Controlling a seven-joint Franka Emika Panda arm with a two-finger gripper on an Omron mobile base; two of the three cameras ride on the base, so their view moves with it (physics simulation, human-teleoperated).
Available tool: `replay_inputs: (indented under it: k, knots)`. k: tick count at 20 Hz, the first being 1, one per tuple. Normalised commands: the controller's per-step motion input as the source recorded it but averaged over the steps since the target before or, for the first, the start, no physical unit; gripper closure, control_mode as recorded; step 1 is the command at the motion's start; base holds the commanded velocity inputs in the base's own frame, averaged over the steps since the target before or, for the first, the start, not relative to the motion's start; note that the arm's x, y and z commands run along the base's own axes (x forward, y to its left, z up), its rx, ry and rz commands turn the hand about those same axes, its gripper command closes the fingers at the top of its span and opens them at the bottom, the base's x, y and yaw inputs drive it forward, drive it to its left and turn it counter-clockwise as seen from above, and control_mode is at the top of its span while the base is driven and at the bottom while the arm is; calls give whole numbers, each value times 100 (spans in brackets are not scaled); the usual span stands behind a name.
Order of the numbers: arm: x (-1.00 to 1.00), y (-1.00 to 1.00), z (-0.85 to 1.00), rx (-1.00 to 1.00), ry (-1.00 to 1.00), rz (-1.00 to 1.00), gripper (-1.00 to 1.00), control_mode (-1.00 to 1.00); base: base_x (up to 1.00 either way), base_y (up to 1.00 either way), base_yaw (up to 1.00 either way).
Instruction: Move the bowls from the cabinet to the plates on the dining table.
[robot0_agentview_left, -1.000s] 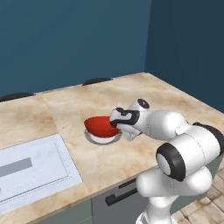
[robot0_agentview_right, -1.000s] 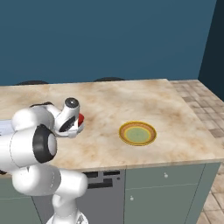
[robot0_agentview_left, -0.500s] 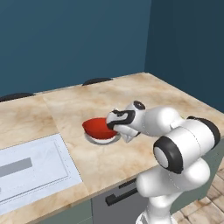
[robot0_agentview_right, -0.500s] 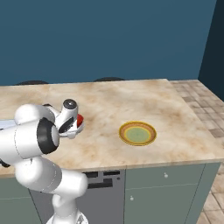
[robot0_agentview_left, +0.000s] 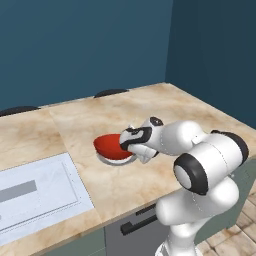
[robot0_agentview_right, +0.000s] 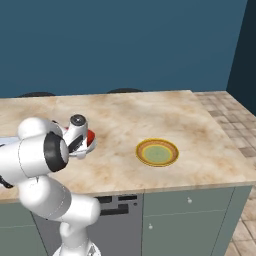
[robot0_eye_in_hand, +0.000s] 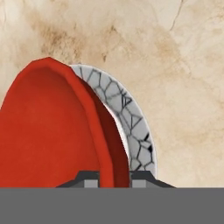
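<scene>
Red bowl (robot0_eye_in_hand: 48, 131) rim sits pinched between the pincer's (robot0_eye_in_hand: 114, 178) two tips, clamped on the wall at the bowl's 3 o'clock. It rests over the grey plate (robot0_eye_in_hand: 131, 127) on the table (robot0_agentview_left: 165, 107). Placing step; next calls for letting go and lifting clear. Arm reaches low, folded, wrist level. Yellow plate (robot0_agentview_right: 157, 152) waits bare.

The bowl (robot0_agentview_left: 111, 146) sits on a plate (robot0_agentview_left: 116, 161) on the dining table (robot0_agentview_left: 165, 107). The second plate (robot0_agentview_right: 157, 152) lies on the same table, well apart to the bowl's right. The gripper (robot0_eye_in_hand: 114, 179) straddles the bowl's rim.
</scene>
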Motion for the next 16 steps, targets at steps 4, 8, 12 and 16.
replay_inputs:
  k: [4,8,12,16]
  knots:
    - [0,0,-21,-2,0,0,100,-100,0,0,0]
    - [0,0,-14,-1,0,0,100,-100,0,0,0]
    - [0,0,0,0,0,0,100,-100,0,0,0]
    - [0,0,0,0,0,0,-100,-100,0,0,0]
